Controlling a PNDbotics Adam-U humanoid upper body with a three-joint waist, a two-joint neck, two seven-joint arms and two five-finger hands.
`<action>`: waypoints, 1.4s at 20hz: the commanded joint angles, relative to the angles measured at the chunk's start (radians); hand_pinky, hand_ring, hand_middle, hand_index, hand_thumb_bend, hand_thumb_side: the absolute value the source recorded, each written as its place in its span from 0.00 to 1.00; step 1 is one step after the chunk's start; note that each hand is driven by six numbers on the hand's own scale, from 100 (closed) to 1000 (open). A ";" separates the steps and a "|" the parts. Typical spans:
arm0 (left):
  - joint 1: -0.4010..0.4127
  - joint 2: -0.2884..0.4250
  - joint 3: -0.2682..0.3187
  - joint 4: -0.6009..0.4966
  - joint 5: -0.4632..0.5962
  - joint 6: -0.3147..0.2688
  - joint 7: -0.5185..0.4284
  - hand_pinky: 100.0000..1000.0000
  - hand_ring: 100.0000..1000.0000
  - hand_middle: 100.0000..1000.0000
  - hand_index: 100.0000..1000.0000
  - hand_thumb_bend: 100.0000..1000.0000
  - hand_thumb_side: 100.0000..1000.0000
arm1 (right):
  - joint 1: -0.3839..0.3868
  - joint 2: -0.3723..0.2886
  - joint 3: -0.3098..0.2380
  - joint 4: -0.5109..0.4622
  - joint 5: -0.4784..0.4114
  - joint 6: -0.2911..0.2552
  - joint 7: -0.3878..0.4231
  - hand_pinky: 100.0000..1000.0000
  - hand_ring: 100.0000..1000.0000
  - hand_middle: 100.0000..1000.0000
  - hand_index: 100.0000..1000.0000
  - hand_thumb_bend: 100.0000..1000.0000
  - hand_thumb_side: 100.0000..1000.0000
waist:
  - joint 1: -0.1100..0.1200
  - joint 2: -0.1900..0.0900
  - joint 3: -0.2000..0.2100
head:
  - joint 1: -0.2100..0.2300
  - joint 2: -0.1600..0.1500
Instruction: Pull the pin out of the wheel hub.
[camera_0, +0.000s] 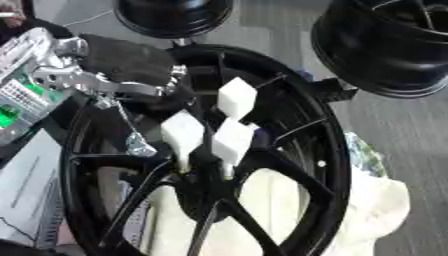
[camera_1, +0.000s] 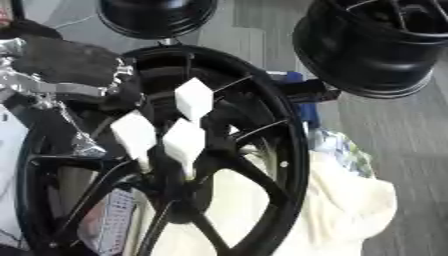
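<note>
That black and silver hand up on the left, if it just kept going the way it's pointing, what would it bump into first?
Probably the uppermost of the three white pins standing in the wheel hub. The left hand points right across the rim toward it, though depth is unclear, so it might pass above.

No readable text, brand, number or sign anywhere. Faint grey lines of print on the white sheet (camera_0: 35, 185) at the lower left, too small to read. Pale marks on the green-lit panel (camera_0: 19, 95) at the left edge, likewise unreadable; plain white blocks (camera_0: 236, 97) on the wheel hub (camera_0: 210, 165), unmarked.
</note>
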 joint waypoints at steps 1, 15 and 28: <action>-0.028 0.015 0.024 -0.023 0.007 -0.004 -0.003 0.65 0.43 0.11 0.14 0.00 0.18 | -0.008 -0.032 -0.017 -0.003 0.007 0.307 -0.312 0.82 0.57 0.76 0.89 0.00 0.31 | 0.002 -0.021 -0.002 | -0.001 -0.011; -0.063 0.063 0.104 -0.090 0.086 0.059 0.032 0.64 0.42 0.08 0.13 0.00 0.17 | -0.003 -0.034 -0.020 -0.003 0.013 0.305 -0.312 0.82 0.57 0.76 0.89 0.00 0.30 | 0.007 -0.025 0.003 | -0.008 -0.009; -0.027 0.203 0.310 0.003 0.226 0.203 0.224 0.65 0.42 0.06 0.13 0.00 0.16 | 0.005 -0.039 -0.032 -0.009 0.027 0.315 -0.312 0.82 0.57 0.76 0.89 0.00 0.30 | 0.007 -0.024 0.010 | -0.023 -0.011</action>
